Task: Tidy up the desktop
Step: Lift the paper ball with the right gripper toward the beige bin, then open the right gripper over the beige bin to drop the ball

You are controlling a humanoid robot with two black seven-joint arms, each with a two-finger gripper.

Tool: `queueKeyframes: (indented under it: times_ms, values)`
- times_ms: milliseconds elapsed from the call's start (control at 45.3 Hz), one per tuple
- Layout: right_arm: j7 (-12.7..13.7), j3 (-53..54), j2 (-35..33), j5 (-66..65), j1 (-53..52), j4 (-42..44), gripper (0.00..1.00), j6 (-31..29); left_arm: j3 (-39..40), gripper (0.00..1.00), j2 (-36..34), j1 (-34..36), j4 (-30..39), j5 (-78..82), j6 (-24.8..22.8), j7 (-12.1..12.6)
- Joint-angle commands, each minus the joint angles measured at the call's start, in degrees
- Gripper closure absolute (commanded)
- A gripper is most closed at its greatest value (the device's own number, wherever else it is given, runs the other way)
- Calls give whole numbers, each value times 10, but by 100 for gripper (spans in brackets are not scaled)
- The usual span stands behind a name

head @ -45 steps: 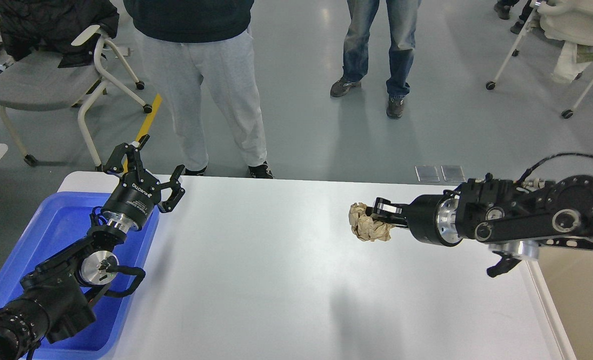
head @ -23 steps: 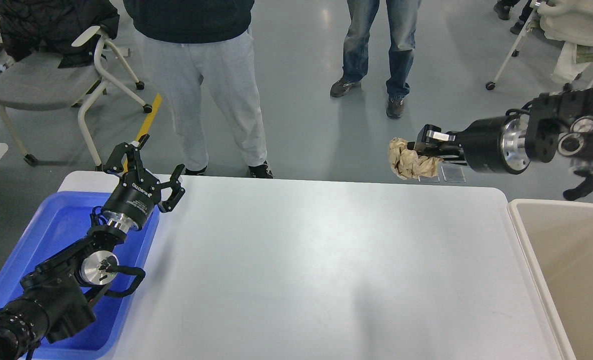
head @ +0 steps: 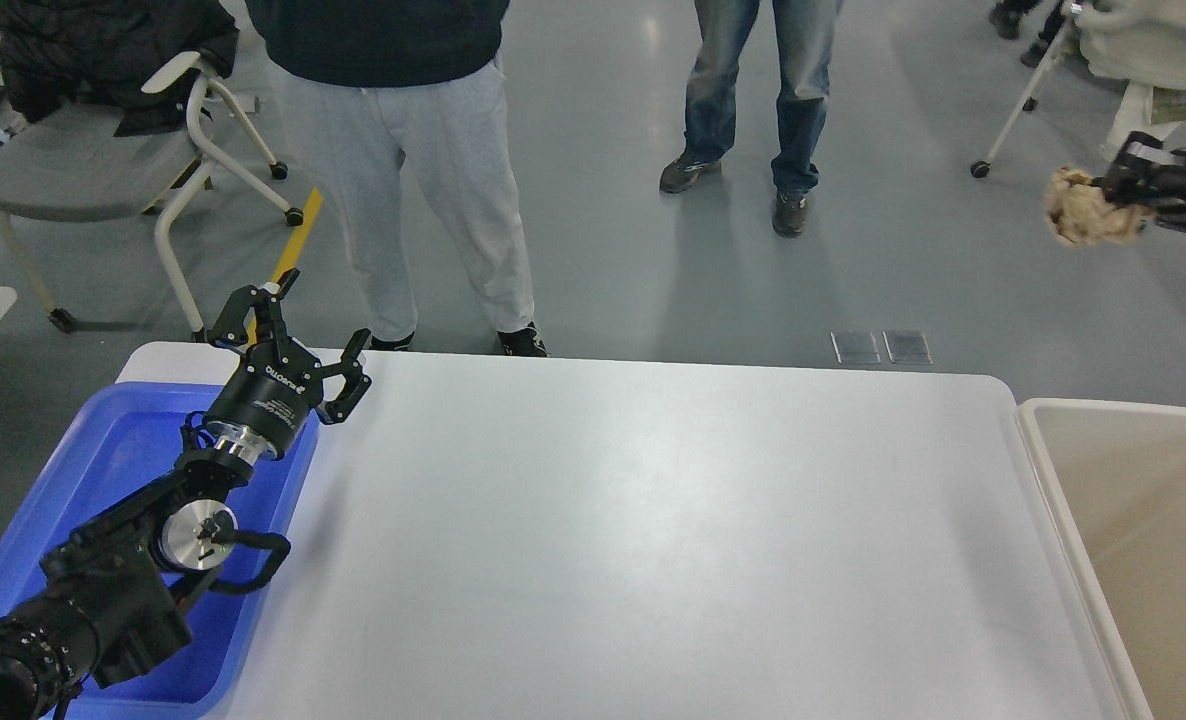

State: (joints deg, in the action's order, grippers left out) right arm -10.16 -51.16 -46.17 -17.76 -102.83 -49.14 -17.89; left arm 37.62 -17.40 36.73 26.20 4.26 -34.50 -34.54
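The white desktop [head: 653,530] fills the middle of the head view and is bare. My right gripper [head: 1123,190] is at the upper right edge, high above the floor beyond the table, shut on a crumpled brown paper ball [head: 1083,207]. Most of the right arm is out of view. My left gripper [head: 303,335] is open and empty, its fingers spread, above the far left corner of the desktop by the blue tray [head: 83,480].
A beige tub [head: 1143,520] stands against the desktop's right edge. Two people [head: 403,170] stand just beyond the far edge. A grey chair [head: 83,160] is at the back left, and wheeled chair legs [head: 1013,120] at the back right.
My right gripper has lifted the paper ball off the desktop and swung it up and to the right, past the far right corner. The left arm has not moved.
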Motion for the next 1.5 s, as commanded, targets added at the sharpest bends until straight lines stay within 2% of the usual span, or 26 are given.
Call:
queueKeyframes:
  times_ms: [0,265,419,551,728,904,1015,1213,1478]
  values:
    - [-1,62,-11,5,160,189,100,-15,0,0,0,0,0,0,0,0]
    - [6,209,7,5,331,338,100,-14,0,0,0,-1,0,0,0,0]
    - [10,284,42,5,407,419,100,-14,0,0,0,-1,0,0,0,0]
    - [36,366,70,7,458,469,100,-10,0,0,0,-1,0,0,0,0]
    - [97,500,98,33,517,473,100,40,0,0,0,-1,0,0,0,0]
    - [159,592,132,98,551,474,100,115,0,0,0,-1,0,0,0,0]
    - [181,620,154,143,561,473,100,163,0,0,0,-1,0,0,0,0]
    - [196,630,177,219,577,473,100,225,0,0,0,-1,0,0,0,-1]
    - [201,633,184,260,592,473,100,234,0,0,0,-1,0,0,1,-1]
